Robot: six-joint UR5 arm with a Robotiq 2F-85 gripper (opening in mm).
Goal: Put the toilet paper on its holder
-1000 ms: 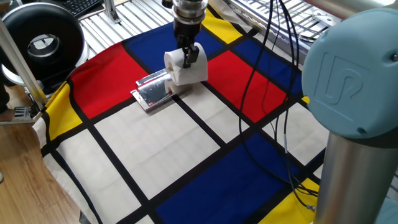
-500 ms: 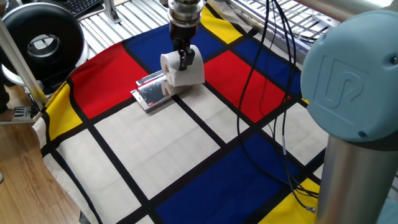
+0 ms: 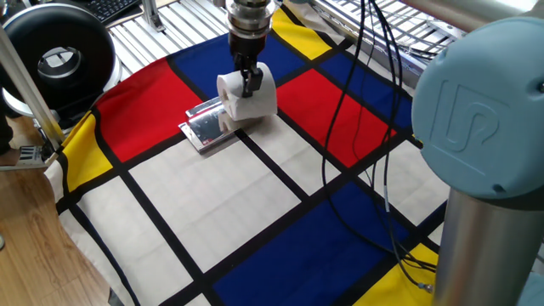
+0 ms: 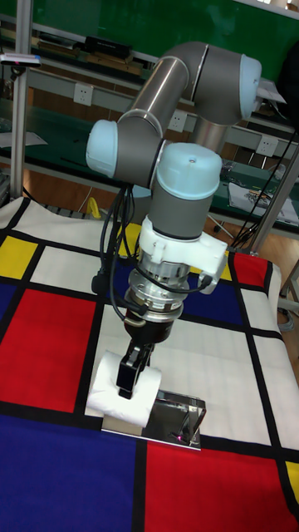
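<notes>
Gripping the full white toilet paper roll (image 3: 247,96) w/ its fingers clamped on it, the black claw (image 3: 249,81) sits upper centre of the fixed view. Roll's at one end of the flat shiny silver holder plate (image 3: 207,125), on the red/blue/yellow/white checked cloth (image 3: 255,204) over the worktop.

Bright even indoor light, soft shadows, sharp focus, mottled plate (image 3: 206,127) reflections.

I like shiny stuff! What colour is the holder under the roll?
Shiny silver, like a mirror. The holder shows best in the tall fixed view.
</notes>
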